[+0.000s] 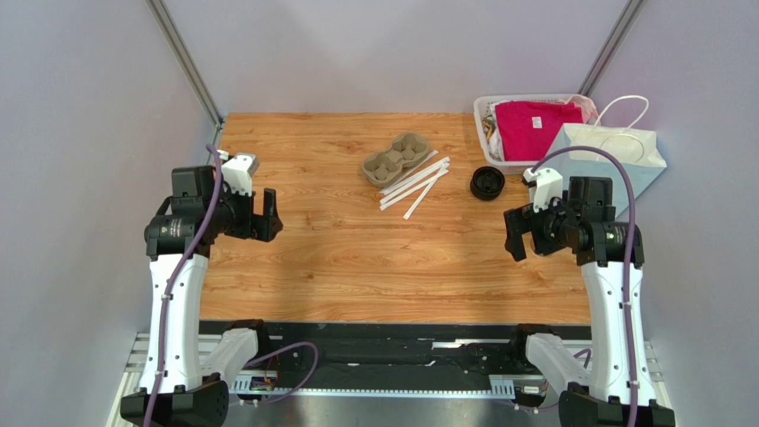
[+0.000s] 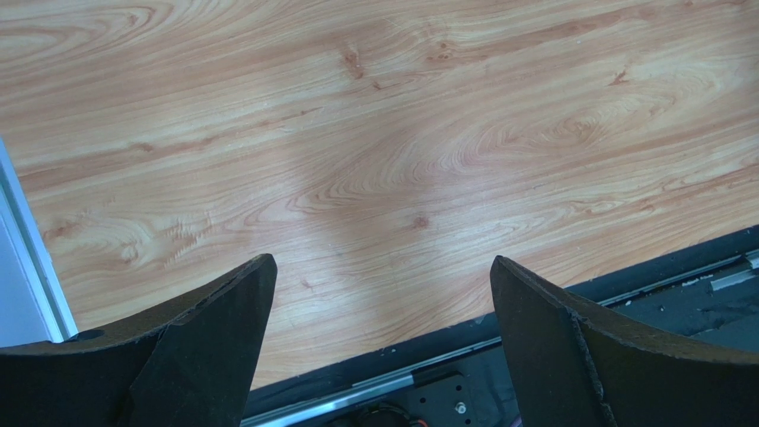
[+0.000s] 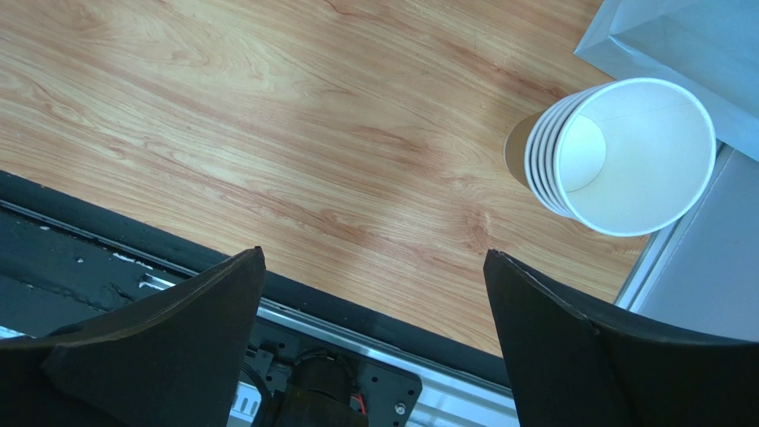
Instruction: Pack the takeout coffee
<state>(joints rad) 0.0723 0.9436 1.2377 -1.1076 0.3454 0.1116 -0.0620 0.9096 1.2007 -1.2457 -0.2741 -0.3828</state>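
Takeout coffee: no lidded cup can be made out in any view, so its place cannot be told. Black lids (image 1: 487,182): a round dark stack on the wooden table (image 1: 356,258), far right, just left of the bag. Paper cups (image 3: 615,156): a nested stack, brown outside and white inside, lidless, mouths towards the right wrist camera, near the table's right edge and just beside the bag's corner (whether they touch it is unclear). White paper bag (image 1: 615,151) with cord handles: standing at the right edge, behind the right arm. Pulp cup carrier (image 1: 396,158): grey-brown, empty wells up, far centre. White wrapped sticks (image 1: 414,187): several, fanned loosely, just beside the carrier's near-right edge. White basket (image 1: 485,111): far right corner, holding magenta cloth (image 1: 534,124), close behind the bag. Left gripper (image 1: 270,216) (image 2: 379,276): jaws spread wide, nothing between them, above bare wood near the left edge, fingers pointing inward. Right gripper (image 1: 513,234) (image 3: 374,267): jaws likewise spread wide, holding nothing, above the table's near-right part, well apart from the cups.
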